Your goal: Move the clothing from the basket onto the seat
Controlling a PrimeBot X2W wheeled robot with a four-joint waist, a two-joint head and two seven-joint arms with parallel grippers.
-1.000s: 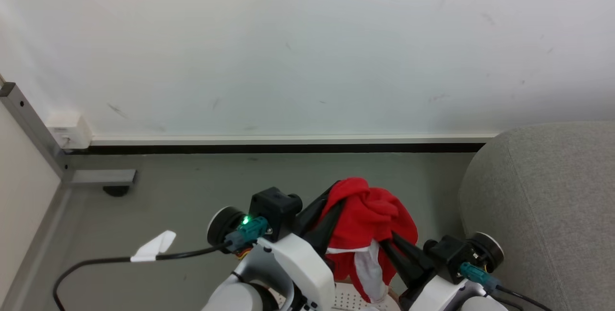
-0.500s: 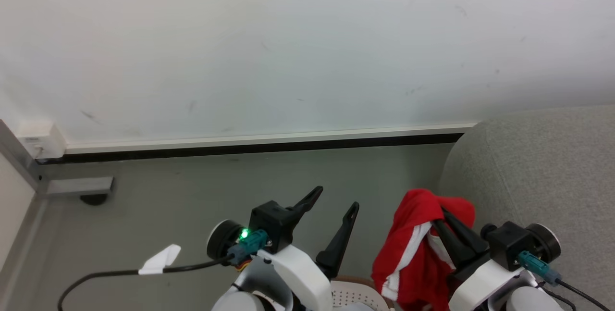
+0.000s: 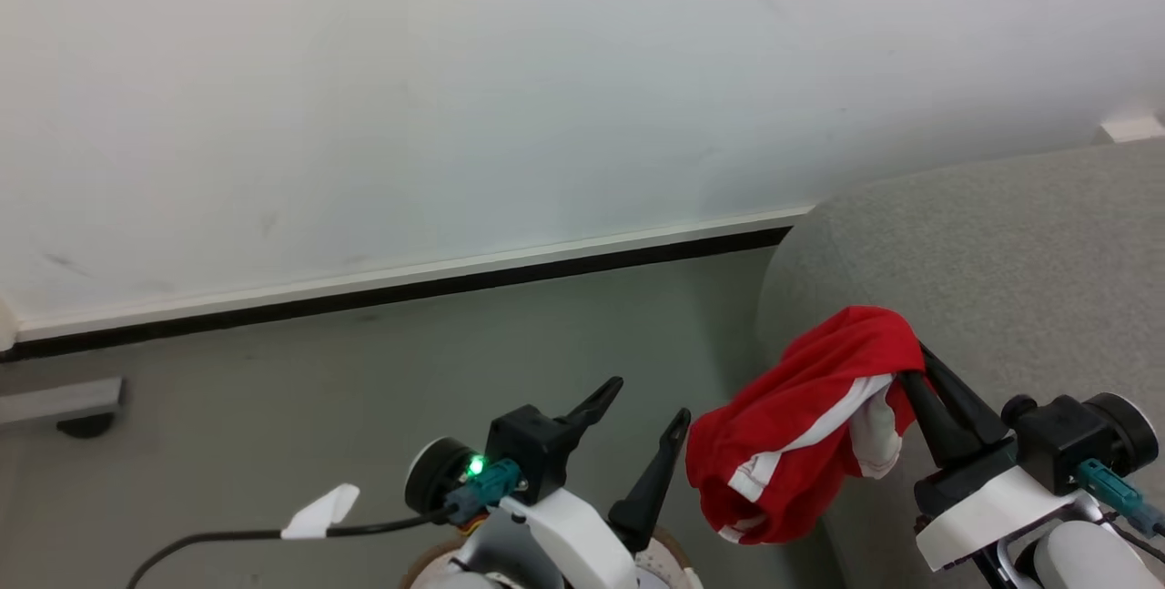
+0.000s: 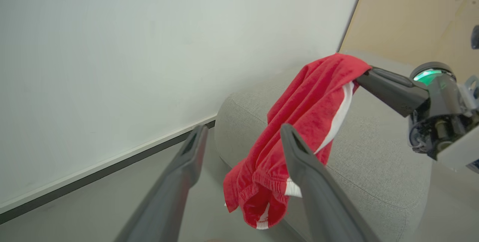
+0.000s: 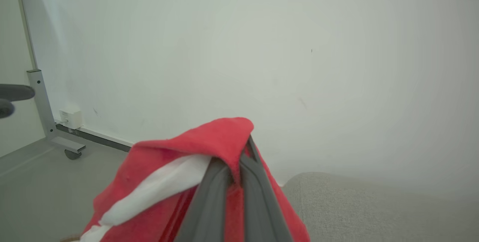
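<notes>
The red jersey [image 3: 801, 416] with white trim hangs bunched from my right gripper [image 3: 910, 363], which is shut on its top fold. It dangles in the air just over the near left edge of the light-grey sofa [image 3: 1001, 252]. The right wrist view shows both fingers pinched on the jersey [image 5: 179, 152] at the gripper [image 5: 242, 146]. My left gripper [image 3: 650, 398] stands open and empty, left of the cloth. In the left wrist view it [image 4: 243, 131] frames the jersey [image 4: 310, 100] and the sofa [image 4: 374, 167]. A sliver of the basket [image 3: 663, 560] peeks out at the bottom edge.
A white wall with a black baseboard [image 3: 410, 289] runs behind the grey floor. A grey metal frame foot with a caster [image 3: 64, 402] sits at the far left. A black cable with a white tag [image 3: 319, 512] trails from my left wrist.
The left gripper has let go of the jersey and opened. The right gripper has carried it rightward to the sofa's edge. The camera has turned right, bringing more of the sofa into view.
</notes>
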